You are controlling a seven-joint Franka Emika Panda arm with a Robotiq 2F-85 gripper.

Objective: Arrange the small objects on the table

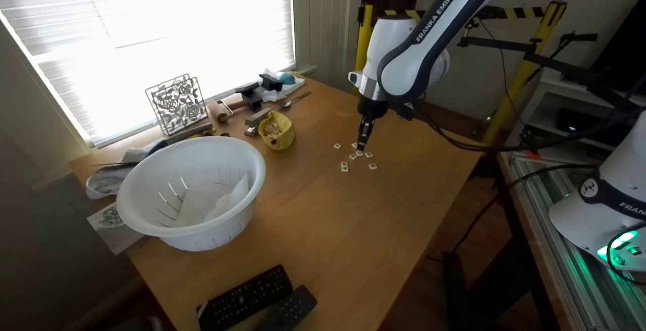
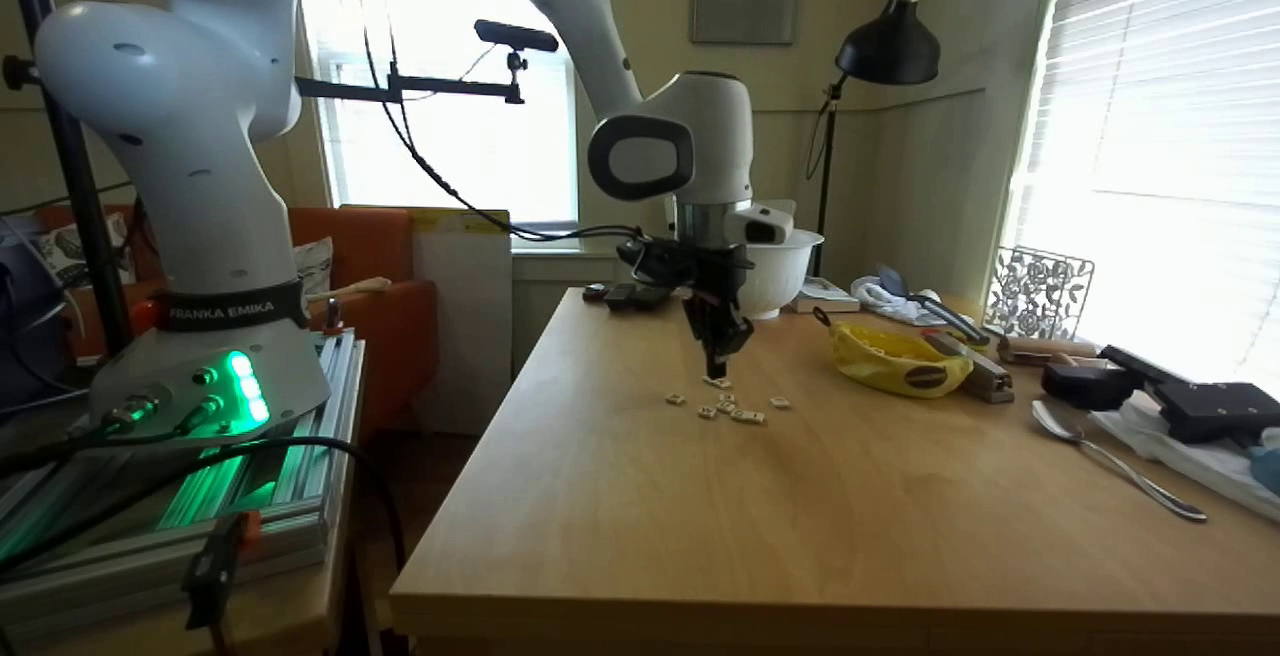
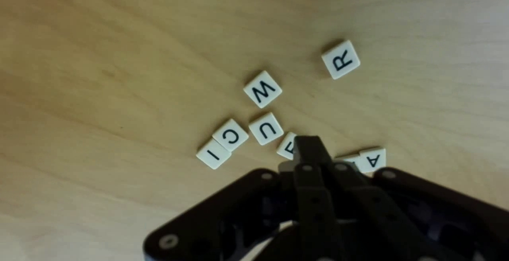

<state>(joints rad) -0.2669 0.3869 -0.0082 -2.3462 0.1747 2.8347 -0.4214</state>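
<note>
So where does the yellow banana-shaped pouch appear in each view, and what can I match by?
In an exterior view: yellow banana-shaped pouch a little left of centre, loose letter tiles to its right.
In an exterior view: yellow banana-shaped pouch right of centre, loose letter tiles to its left.
In the wrist view: not in this picture.
Shared landmark: loose letter tiles, in all three views.

The arm [image 1: 404, 76] is wearing smooth white and dark grey, and pale letters [image 1: 436, 16] are spelling FRANKA EMIKA along it. A silver ring [image 2: 701, 224] is shining above the gripper [image 2: 716, 372], which is looking mostly black, with round grey screws [image 3: 168, 241] dotting it. Black cables [image 1: 467, 146] are looping off the wrist [image 1: 372, 105]. The white base [image 2: 170, 364] is sporting a black band [image 2: 235, 307], and green lights [image 2: 248, 386] are glowing below that.
</note>
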